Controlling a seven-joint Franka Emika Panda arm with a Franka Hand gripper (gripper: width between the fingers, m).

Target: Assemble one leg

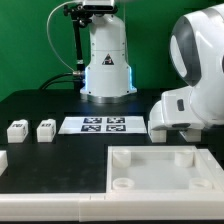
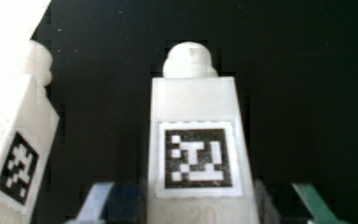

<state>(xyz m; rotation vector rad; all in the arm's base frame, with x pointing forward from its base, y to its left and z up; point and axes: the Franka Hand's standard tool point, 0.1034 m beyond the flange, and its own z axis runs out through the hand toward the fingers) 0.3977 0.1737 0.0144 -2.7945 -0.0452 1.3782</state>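
Note:
In the wrist view a white leg [image 2: 197, 120] with a black-and-white tag lies between my gripper's [image 2: 208, 208] fingers, its round peg end pointing away. The jaws are closed on it, one finger [image 2: 115, 205] against each side. A second leg [image 2: 23, 130] lies right beside it. In the exterior view my gripper's hand [image 1: 172, 118] hangs low over the table at the right; its fingertips are hidden and these two legs partly show. Two more legs [image 1: 17, 129] [image 1: 45, 128] stand at the left.
The marker board [image 1: 103, 125] lies in the middle in front of the robot base [image 1: 107, 70]. The large white tray-like piece [image 1: 160, 185] with corner sockets lies at the front right. A white bar [image 1: 50, 206] runs along the front edge.

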